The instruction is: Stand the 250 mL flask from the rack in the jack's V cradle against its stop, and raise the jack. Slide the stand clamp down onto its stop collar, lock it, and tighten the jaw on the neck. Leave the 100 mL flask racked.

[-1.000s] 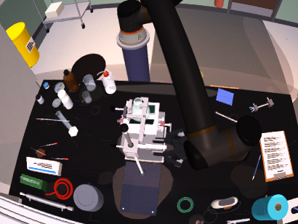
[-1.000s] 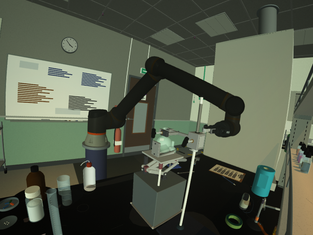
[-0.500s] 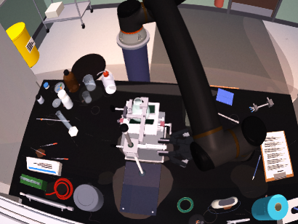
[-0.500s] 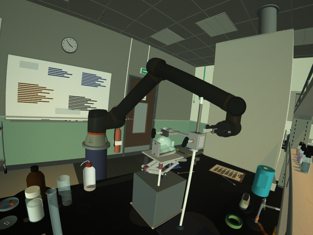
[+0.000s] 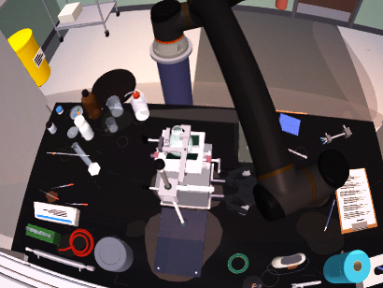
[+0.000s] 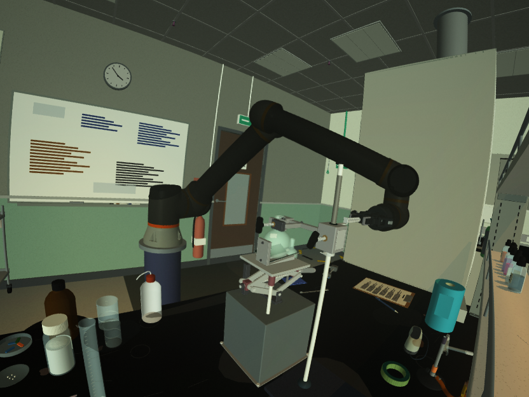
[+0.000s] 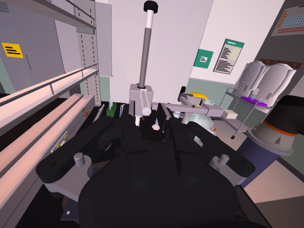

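A knurled lock knob (image 7: 144, 104) (image 6: 351, 219) sticks out of the stand clamp's grey block (image 6: 334, 236) toward me. The block sits on the upright stand rod (image 6: 337, 194) (image 7: 146, 49). The clamp arm (image 7: 186, 107) reaches from the block to the neck of the 250 mL flask (image 6: 277, 240) (image 5: 176, 135). The flask stands on the raised jack (image 6: 273, 273), atop a grey pedestal box (image 6: 267, 333). My gripper (image 7: 150, 127) (image 6: 360, 219) (image 5: 229, 187) is level with the knob, just off its end, on the side away from the flask. It is partly open and holds nothing.
A tall pale panel (image 6: 423, 171) stands close behind my wrist. Shelving rails (image 7: 46, 98) run along my left in the wrist camera. On the bench lie a clipboard (image 5: 356, 200), a teal roll (image 5: 348, 266), a green tape ring (image 5: 238, 263), bottles and beakers (image 5: 114, 112).
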`<state>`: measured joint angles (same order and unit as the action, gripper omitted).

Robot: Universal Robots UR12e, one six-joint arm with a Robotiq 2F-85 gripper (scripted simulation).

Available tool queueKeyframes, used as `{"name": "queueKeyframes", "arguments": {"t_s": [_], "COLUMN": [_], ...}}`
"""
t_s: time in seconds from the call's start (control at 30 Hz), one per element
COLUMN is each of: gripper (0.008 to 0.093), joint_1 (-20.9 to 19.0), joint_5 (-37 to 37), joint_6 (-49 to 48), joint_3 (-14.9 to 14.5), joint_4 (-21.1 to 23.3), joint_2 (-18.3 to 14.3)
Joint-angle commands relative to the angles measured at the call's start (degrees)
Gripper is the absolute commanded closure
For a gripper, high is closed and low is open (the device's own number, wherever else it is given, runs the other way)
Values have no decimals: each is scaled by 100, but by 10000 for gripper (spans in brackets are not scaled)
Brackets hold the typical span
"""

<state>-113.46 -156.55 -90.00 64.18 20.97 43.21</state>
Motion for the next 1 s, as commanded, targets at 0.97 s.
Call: {"name": "queueKeyframes", "arguments": {"t_s": [0.97], "gripper": [614], "joint_1": [-456], "joint_5": [457], "joint_6": [0], "joint_3": [-1016], "joint_4": [-469], "joint_2": [-538]}}
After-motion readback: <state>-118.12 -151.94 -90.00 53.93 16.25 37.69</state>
